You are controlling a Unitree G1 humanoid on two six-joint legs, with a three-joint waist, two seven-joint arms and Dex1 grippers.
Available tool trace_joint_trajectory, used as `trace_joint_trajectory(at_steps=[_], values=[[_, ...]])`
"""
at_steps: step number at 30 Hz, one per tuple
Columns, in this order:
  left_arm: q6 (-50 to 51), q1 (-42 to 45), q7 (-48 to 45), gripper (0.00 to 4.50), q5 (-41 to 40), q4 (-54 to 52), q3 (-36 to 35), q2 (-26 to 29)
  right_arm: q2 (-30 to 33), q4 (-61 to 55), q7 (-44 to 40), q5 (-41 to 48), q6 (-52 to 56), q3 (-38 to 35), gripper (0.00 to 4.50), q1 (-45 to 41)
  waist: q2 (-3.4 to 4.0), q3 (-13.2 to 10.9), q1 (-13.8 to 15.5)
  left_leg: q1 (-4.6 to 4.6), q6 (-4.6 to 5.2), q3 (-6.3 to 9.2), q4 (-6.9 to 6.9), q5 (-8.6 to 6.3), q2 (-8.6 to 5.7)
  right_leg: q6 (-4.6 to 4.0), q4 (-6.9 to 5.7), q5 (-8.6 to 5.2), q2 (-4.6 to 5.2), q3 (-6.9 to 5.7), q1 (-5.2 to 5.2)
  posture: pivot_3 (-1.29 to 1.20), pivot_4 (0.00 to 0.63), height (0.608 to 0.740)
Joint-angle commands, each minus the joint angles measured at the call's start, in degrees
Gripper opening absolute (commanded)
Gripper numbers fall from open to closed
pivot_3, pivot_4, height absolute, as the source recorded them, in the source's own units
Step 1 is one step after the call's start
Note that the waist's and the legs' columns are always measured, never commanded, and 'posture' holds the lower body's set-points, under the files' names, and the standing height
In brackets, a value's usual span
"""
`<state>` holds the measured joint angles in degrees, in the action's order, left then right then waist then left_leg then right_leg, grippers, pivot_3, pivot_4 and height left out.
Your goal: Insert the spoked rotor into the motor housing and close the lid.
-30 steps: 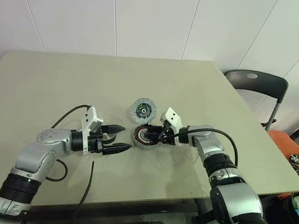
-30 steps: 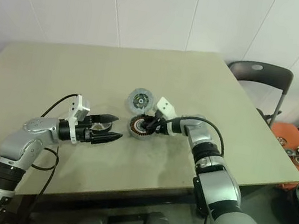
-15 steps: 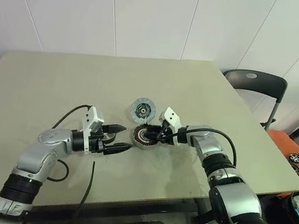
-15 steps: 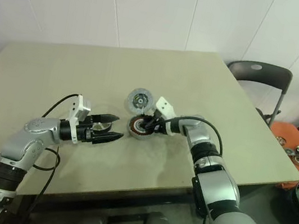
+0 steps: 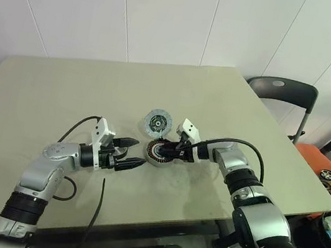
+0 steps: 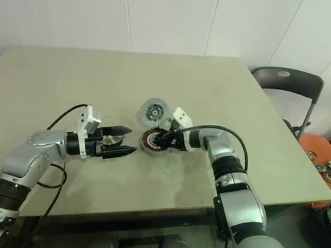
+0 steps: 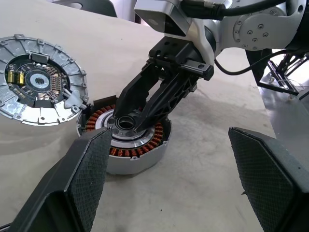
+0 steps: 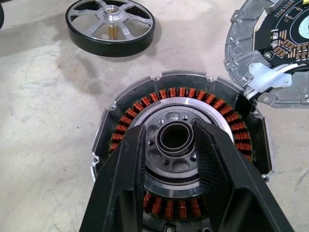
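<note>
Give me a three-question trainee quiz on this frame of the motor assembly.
1. True or false: the spoked rotor already sits inside the motor housing.
2. The right claw has its fingers on either side of: A) the rim of the lid; B) the housing's central hub; C) the rotor's hub.
3. Which claw stands wide open?

Key
1. False: the rotor lies on the table, apart from the housing.
2. B.
3. The left claw.
</note>
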<state>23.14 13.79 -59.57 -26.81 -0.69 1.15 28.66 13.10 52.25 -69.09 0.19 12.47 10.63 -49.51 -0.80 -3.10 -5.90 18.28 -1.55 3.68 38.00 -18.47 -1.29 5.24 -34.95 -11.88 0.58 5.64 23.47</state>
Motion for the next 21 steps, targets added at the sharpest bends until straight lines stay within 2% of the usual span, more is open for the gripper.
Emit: trace_joint_trajectory(at_steps=[1, 12, 16, 21], values=[[-1.3, 1.2, 0.0, 4.12, 0.0, -0.3, -0.5, 0.0, -0.7, -1.4, -0.5, 0.4, 0.0, 0.4, 1.60, -0.2, 0.00, 0.0, 0.0, 0.00, 0.00, 0.00, 0.00, 0.00, 0.00, 0.00, 0.00, 0.00, 0.00, 0.00, 0.00, 0.00, 0.000, 0.740], [-1.3, 1.0, 0.1, 4.12, 0.0, -0.5, -0.5, -0.1, -0.4, -0.7, 0.3, -0.2, -1.6, 0.8, 1.60, 0.3, 0.00, 0.0, 0.0, 0.00, 0.00, -0.01, 0.00, 0.00, 0.00, 0.00, 0.00, 0.00, 0.00, 0.00, 0.00, 0.00, 0.000, 0.740], [-1.3, 1.0, 0.1, 4.12, -0.1, -0.6, -0.5, -0.3, -1.5, -0.4, 5.4, 1.4, -4.5, -2.3, 1.60, -1.0, 0.01, 0.0, 0.0, 0.00, 0.00, -0.01, 0.00, 0.00, 0.00, 0.00, 0.00, 0.00, 0.00, 0.00, 0.00, 0.00, 0.000, 0.740], [-1.3, 0.8, 0.1, 4.12, -0.1, -0.7, -0.4, -0.5, -1.5, -3.0, 1.7, 5.2, -4.0, -4.2, 1.60, -1.1, 0.01, 0.0, 0.1, 0.02, 0.00, 0.00, 0.00, 0.00, 0.00, 0.00, 0.01, 0.00, 0.02, 0.00, 0.00, 0.00, 0.000, 0.740]])
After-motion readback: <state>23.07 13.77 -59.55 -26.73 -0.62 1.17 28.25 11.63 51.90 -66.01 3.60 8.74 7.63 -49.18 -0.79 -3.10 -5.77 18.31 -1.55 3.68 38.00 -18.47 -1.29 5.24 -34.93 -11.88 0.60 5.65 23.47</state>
